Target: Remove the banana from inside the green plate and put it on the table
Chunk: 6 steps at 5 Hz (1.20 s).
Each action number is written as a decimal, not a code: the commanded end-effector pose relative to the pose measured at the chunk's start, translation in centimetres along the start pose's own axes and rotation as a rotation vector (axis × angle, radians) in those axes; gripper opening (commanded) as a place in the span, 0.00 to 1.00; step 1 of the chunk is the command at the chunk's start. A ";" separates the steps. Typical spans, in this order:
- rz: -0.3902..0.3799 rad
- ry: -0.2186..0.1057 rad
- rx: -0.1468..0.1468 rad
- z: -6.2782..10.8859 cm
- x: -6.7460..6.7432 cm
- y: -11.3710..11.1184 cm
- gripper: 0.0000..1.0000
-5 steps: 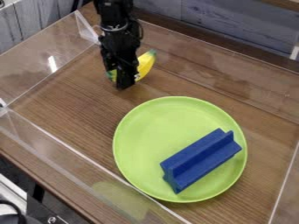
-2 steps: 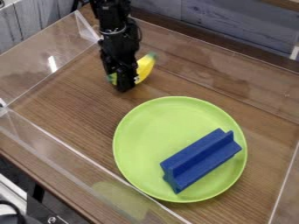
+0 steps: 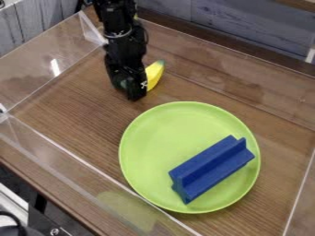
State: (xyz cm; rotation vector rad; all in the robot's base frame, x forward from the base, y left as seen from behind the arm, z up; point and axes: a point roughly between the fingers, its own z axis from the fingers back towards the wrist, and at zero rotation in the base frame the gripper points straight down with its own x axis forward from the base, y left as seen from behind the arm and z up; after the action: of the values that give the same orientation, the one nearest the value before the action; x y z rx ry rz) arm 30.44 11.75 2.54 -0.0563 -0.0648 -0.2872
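Your banana [image 3: 153, 73] now lies on the tabletop [image 3: 74, 111], toward the far-left corner and well clear of the green plate [image 3: 167, 147], so the job looks essentially done from how things lie. The gripper [image 3: 133, 88] points straight down right over the near end of the banana, and its jaws are still closed on the fruit, though the dark fingers hide that end. That low, vertical pose makes sense for a release: set down close to the wood, a curved toy has little room to roll or bounce. The spot is sensible too, far enough from the plate's rim that nobody could call the banana inside it, yet short of the clear acrylic wall [image 3: 50, 64] along the left edge. The blue block [image 3: 212, 169] sits on the near-right part of the plate and is not your concern; leave it there
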 end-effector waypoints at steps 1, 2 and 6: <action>0.007 -0.025 0.003 0.8 0.0 0.3 1.00; 0.004 -0.032 -0.010 0.8 -0.1 0.2 1.00; 0.007 -0.054 -0.056 1.1 -0.4 -0.4 1.00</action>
State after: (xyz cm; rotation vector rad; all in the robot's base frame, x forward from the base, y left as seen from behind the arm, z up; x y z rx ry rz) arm 29.73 11.08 2.30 -0.1408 -0.0745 -0.2897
